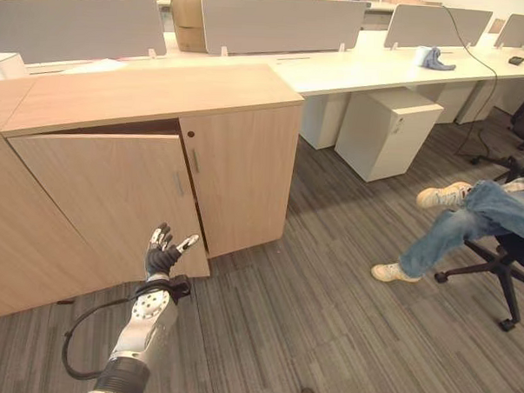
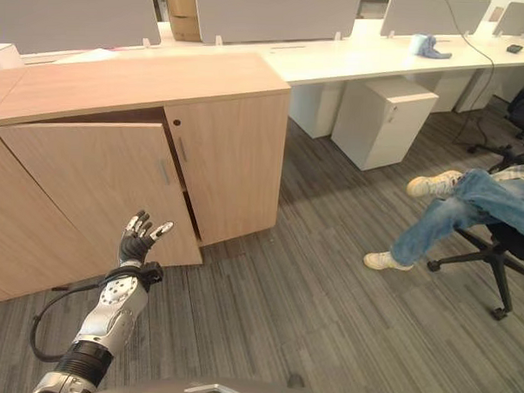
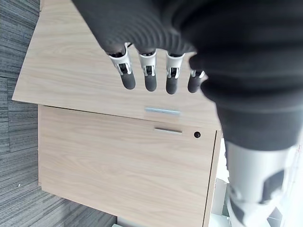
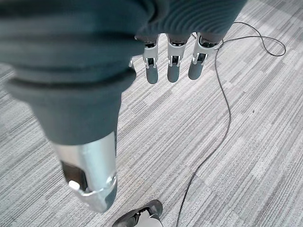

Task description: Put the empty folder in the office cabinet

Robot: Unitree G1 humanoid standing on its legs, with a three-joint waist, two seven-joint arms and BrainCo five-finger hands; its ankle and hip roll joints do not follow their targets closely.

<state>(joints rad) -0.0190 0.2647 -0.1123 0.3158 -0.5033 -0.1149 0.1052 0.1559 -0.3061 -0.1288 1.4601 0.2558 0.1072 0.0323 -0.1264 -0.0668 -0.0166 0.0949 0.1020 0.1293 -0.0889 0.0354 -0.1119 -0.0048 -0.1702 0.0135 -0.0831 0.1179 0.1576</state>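
two doors on cabinet [image 1: 153,96]: left door [image 1: 105,198] ajar, right door [image 1: 241,174] closed. i keep left hand [image 1: 161,251] before ajar door, fingers spread, empty, to push it shut. right hand [image 4: 173,66] relaxed, empty, over carpet. folder: can't locate.

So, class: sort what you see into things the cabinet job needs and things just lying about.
Needed for the job:
light wooden office cabinet
its left door, ajar
left hand, open, empty

Just lying about:
white drawer pedestal
blue cloth on the long white desk
seated person
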